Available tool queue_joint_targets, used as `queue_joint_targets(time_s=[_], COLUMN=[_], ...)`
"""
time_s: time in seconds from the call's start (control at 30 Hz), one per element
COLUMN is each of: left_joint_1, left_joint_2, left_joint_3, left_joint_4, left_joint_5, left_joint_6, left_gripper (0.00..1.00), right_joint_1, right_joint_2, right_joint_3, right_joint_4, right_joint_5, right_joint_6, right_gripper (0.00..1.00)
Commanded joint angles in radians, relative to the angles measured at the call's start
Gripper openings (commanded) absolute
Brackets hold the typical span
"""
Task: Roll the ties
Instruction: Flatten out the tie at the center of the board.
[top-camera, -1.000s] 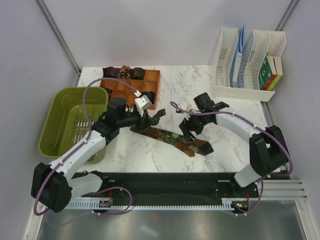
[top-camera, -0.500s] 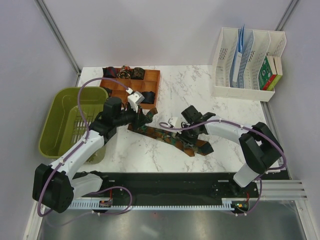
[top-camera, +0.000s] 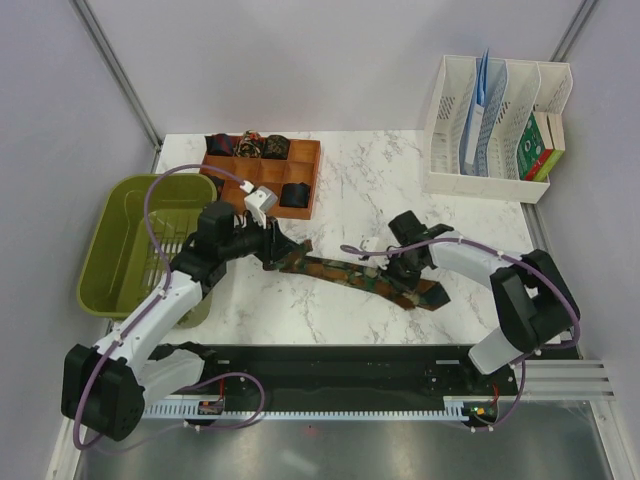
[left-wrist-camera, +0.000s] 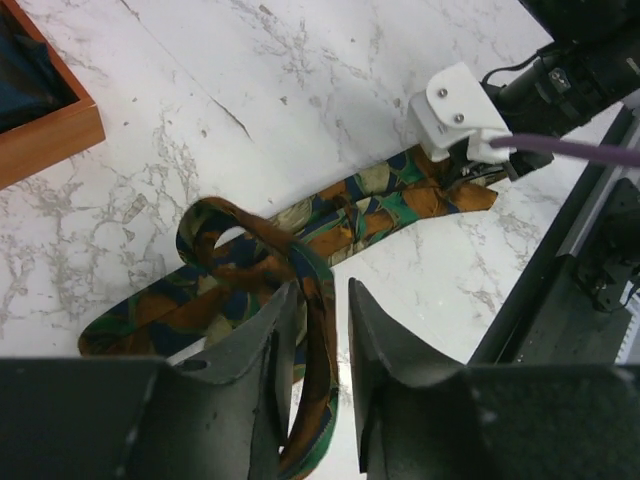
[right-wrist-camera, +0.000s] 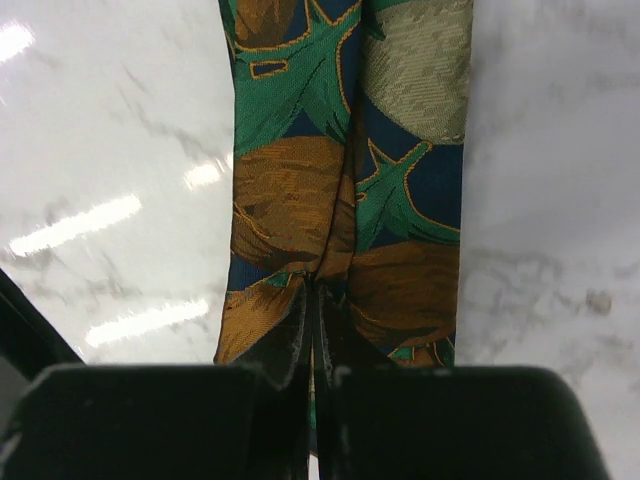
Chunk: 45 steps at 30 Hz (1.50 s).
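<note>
The left gripper (left-wrist-camera: 322, 292), barely parted, is opening around, and the right gripper (right-wrist-camera: 318, 302), pressed together, pinches the long orange-green patterned fabric tie (top-camera: 342, 270) (looped at its left end).

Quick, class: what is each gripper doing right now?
Left gripper: opening around the patterned tie.
Right gripper: closed, pinching the same tie.

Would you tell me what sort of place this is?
Likely a robotics lab cell: grey walls enclose a marble-look table with a left arm and right arm bolted on, handling a tie beside a tray.
</note>
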Motion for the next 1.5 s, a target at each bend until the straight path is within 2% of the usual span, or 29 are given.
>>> queue_joint_targets(time_s=[0.0, 0.1, 0.23, 0.27, 0.3, 0.33, 0.37, 0.4, 0.43, 0.5, 0.53, 0.57, 0.63, 0.67, 0.73, 0.9, 1.03, 1.13, 1.17, 1.23, 1.33, 1.47], left_joint_1=[0.005, 0.007, 0.016, 0.017, 0.017, 0.017, 0.016, 0.010, -0.025, -0.111, -0.204, -0.249, -0.362, -0.390, -0.447, -0.506, -0.515, -0.512, -0.509, -0.466, -0.360, -0.205], left_joint_2=[-0.063, -0.095, -0.158, -0.163, -0.155, -0.137, -0.114, -0.044, -0.005, 0.082, 0.160, 0.200, 0.295, 0.323, 0.397, 0.526, 0.593, 0.618, 0.595, 0.552, 0.428, 0.334], left_joint_3=[-0.037, -0.054, -0.062, -0.057, -0.032, -0.008, 0.062, 0.105, 0.143, 0.229, 0.254, 0.283, 0.300, 0.308, 0.314, 0.303, 0.299, 0.297, 0.300, 0.320, 0.348, 0.335], left_joint_4=[0.061, 0.027, -0.004, -0.016, -0.036, -0.124, -0.192, -0.268, -0.418, -0.465, -0.502, -0.504, -0.499, -0.467, -0.443, -0.357, -0.353, -0.409, -0.427, -0.533, -0.707, -0.856], left_joint_5=[0.040, 0.011, 0.034, 0.150, 0.204, 0.261, 0.387, 0.446, 0.480, 0.355, 0.302, 0.218, 0.142, 0.082, 0.050, -0.108, -0.176, -0.210, -0.211, -0.153, -0.060, -0.038], left_joint_6=[-0.093, -0.124, -0.030, 0.117, 0.204, 0.367, 0.468, 0.570, 0.725, 0.749, 0.775, 0.783, 0.783, 0.772, 0.754, 0.783, 0.838, 0.881, 0.887, 0.924, 0.978, 1.090], left_gripper=[0.43, 0.55, 0.60, 0.60, 0.58, 0.57, 0.57, 0.57, 0.57, 0.55, 0.54, 0.54, 0.55, 0.55, 0.55, 0.52, 0.47, 0.29, 0.18, 0.11, 0.07, 0.04], right_joint_1=[-0.144, -0.216, -0.288, -0.314, -0.323, -0.331, -0.333, -0.333, -0.333, -0.334, -0.339, -0.342, -0.351, -0.355, -0.368, -0.375, -0.391, -0.403, -0.409, -0.434, -0.483, -0.533], right_joint_2=[-0.059, -0.092, -0.113, -0.115, -0.118, -0.118, -0.115, -0.112, -0.109, -0.092, -0.086, -0.077, -0.070, -0.067, -0.063, -0.043, -0.015, 0.006, 0.014, 0.032, 0.057, 0.072], right_joint_3=[-0.067, -0.064, -0.066, -0.064, -0.052, -0.043, -0.029, -0.003, 0.008, 0.031, 0.034, 0.039, 0.040, 0.043, 0.049, 0.069, 0.072, 0.066, 0.066, 0.075, 0.100, 0.123], right_joint_4=[-0.198, -0.263, -0.330, -0.343, -0.364, -0.375, -0.396, -0.407, -0.413, -0.432, -0.433, -0.436, -0.441, -0.443, -0.449, -0.450, -0.446, -0.430, -0.426, -0.410, -0.409, -0.424], right_joint_5=[0.070, 0.076, 0.085, 0.084, 0.076, 0.069, 0.059, 0.033, 0.026, 0.004, 0.001, -0.005, -0.013, -0.016, -0.028, -0.034, -0.019, 0.018, 0.042, 0.067, 0.107, 0.130], right_joint_6=[-0.167, -0.235, -0.322, -0.335, -0.345, -0.350, -0.352, -0.349, -0.333, -0.322, -0.313, -0.313, -0.312, -0.312, -0.312, -0.313, -0.333, -0.348, -0.353, -0.371, -0.407, -0.471], right_gripper=[0.00, 0.00, 0.00, 0.00, 0.00, 0.00, 0.00, 0.00, 0.00, 0.00, 0.00, 0.00, 0.00, 0.00, 0.00, 0.00, 0.00, 0.00, 0.00, 0.00, 0.00, 0.00])
